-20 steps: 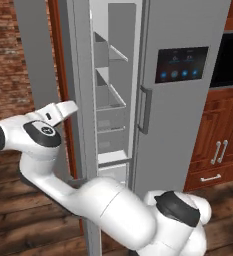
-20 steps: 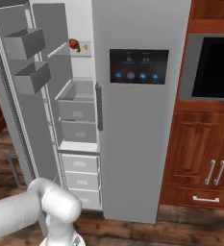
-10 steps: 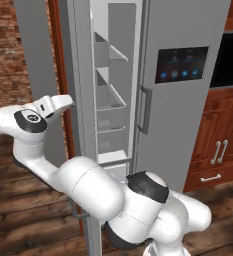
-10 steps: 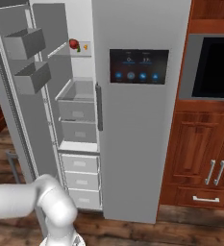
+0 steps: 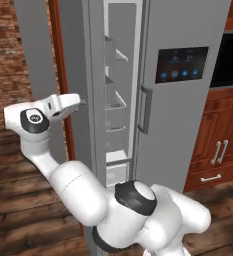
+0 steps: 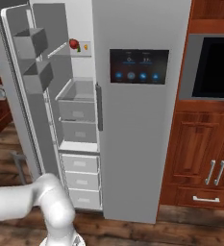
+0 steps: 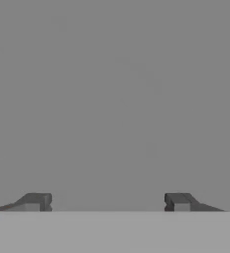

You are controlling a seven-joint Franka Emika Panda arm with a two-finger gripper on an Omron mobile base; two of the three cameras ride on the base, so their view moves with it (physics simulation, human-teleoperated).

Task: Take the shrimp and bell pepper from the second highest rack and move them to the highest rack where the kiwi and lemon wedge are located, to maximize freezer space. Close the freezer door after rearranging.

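Here, hand (image 5: 80, 101) against freezer door (image 5: 75, 75)

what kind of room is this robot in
A rendered home kitchen, most likely: a tall two-door grey fridge with its freezer door open, wooden cabinets, and what looks like a built-in oven.

Two door bins (image 6: 31, 42), perhaps five drawers (image 6: 80, 164).
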